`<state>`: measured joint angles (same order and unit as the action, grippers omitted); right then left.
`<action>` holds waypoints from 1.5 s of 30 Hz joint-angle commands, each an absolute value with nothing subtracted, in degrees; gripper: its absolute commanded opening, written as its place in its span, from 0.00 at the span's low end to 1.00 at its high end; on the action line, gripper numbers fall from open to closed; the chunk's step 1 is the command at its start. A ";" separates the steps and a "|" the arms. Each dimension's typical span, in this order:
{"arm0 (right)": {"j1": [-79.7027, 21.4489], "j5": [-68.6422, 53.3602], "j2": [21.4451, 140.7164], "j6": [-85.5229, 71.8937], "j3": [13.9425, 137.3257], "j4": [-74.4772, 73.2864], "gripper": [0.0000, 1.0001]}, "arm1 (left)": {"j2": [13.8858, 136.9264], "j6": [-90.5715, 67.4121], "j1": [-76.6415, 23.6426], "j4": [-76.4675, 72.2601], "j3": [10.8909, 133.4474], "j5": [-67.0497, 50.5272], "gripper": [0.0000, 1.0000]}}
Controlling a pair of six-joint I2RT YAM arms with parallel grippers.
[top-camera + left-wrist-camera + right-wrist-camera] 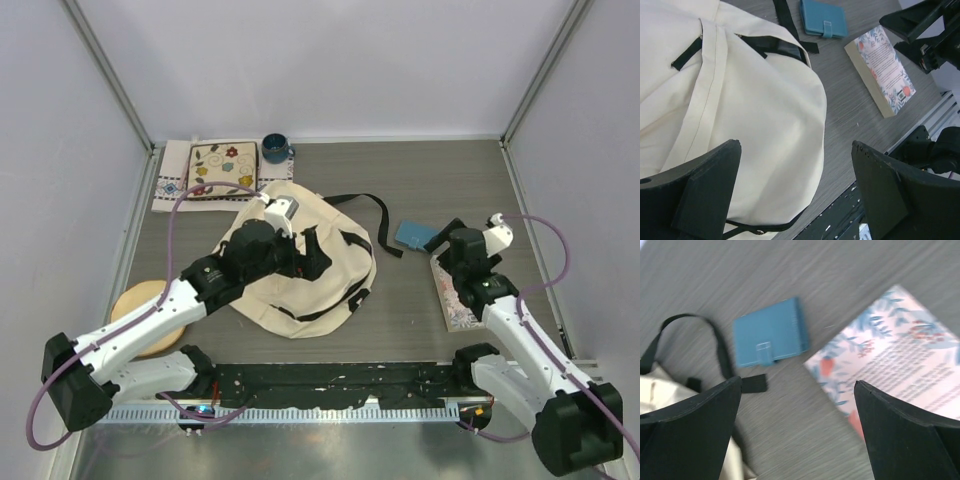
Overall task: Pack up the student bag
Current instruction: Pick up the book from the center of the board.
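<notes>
Left tool: my left gripper (796, 150) stands with its jaws wide apart and nothing between them. It hangs over the middle of the student bag (300, 270).

Right tool: my right gripper (799, 385) is also spread wide and holds nothing. It hovers above the bare table (420, 180), between a blue wallet (771, 338) and a floral-covered book (895, 370).

The student bag lies flat near the middle of the table, a little left of centre. One black strap (380, 215) trails out towards the wallet. The wallet and book lie on the table to the right of the bag, apart from it.

At the far left edge are a flowered cloth (215, 165) and a dark blue mug (276, 148). A round wooden board (145, 315) lies under my left arm.
</notes>
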<state>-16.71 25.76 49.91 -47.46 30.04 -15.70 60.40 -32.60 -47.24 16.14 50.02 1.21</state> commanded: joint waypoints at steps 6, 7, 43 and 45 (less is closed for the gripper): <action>2.45 18.01 50.45 -45.53 30.67 -20.83 1.00 | 69.49 -36.46 -47.90 2.20 55.98 -1.74 0.99; 3.07 18.28 50.71 -45.35 30.85 -20.92 1.00 | 71.61 -36.91 -48.07 0.81 58.07 -3.15 0.99; 21.09 -14.41 55.64 -38.32 20.74 -19.68 0.94 | 123.39 -47.98 -59.33 -8.17 84.55 -23.82 1.00; 21.09 -18.07 55.28 -37.27 20.74 -19.86 0.92 | 124.36 -48.60 -59.33 -8.96 85.43 -23.91 1.00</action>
